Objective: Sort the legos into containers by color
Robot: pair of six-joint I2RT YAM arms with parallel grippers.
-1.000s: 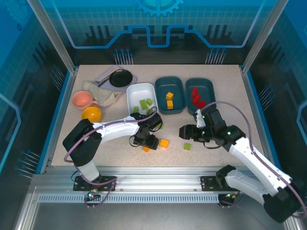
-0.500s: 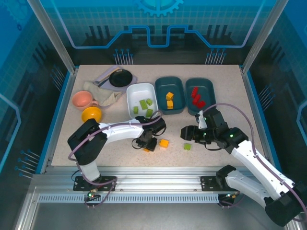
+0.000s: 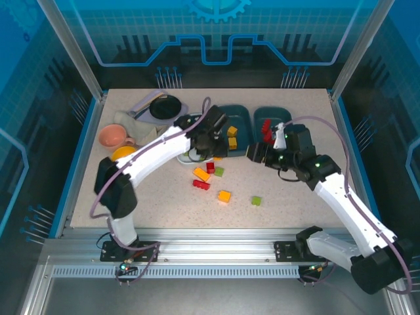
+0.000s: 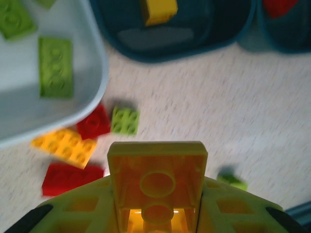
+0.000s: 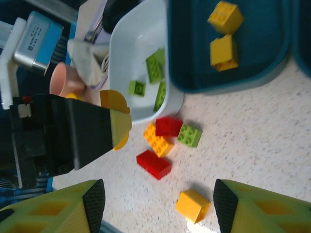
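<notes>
My left gripper [image 3: 214, 140] is raised over the near edge of the trays, shut on an orange-yellow lego [image 4: 156, 167]. Below it the white tray [image 4: 29, 109] holds green legos [image 4: 56, 67]. The middle teal tray [image 3: 237, 113] holds orange-yellow legos [image 5: 223, 51], and the right teal tray [image 3: 281, 115] holds red ones [image 3: 266, 128]. Loose on the table lie two red legos [image 5: 153, 164] [image 5: 169, 126], an orange one [image 5: 158, 141], two green ones [image 5: 189, 135] [image 3: 256, 201] and another orange-yellow one [image 5: 193, 205]. My right gripper [image 5: 158, 204] hangs open and empty above the table.
A pink cup [image 3: 112, 136], a yellow bowl [image 3: 120, 153], a crumpled cloth [image 3: 138, 125] and a black round dish [image 3: 165, 106] sit at the back left. My two grippers hang close together over the middle of the table.
My left gripper closed on the orange-yellow lego at the table and lifted it back toward the trays. My right gripper moved away from the near edge toward the teal trays.
</notes>
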